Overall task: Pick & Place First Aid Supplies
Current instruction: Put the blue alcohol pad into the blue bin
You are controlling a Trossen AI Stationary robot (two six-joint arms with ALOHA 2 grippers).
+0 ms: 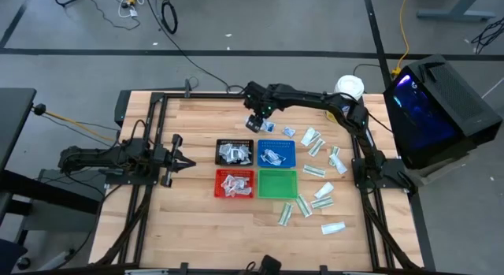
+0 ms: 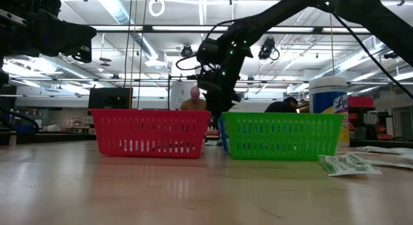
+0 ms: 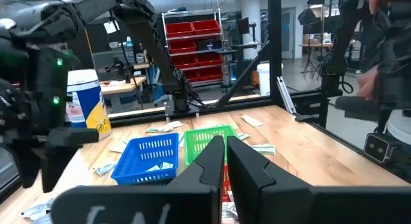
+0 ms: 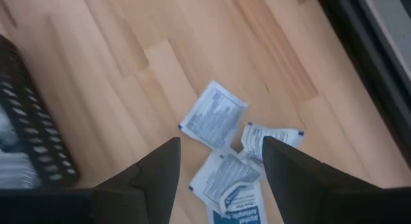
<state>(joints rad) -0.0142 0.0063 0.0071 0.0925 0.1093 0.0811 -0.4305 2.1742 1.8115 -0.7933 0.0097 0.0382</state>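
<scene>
Planked wood of the table (image 1: 197, 220) is seen whole only from above. Mesh trays (image 1: 257, 168) sit centrally. Flat printed packets (image 4: 221, 147) lie beneath the right gripper (image 4: 221, 161), fingers apart, empty. The left gripper (image 3: 225, 161) is pressed together.

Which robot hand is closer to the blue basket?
Right. The right gripper hovers open just past the blue basket's far edge. The left gripper, shut, waits beyond the black tray, farther off.
</scene>
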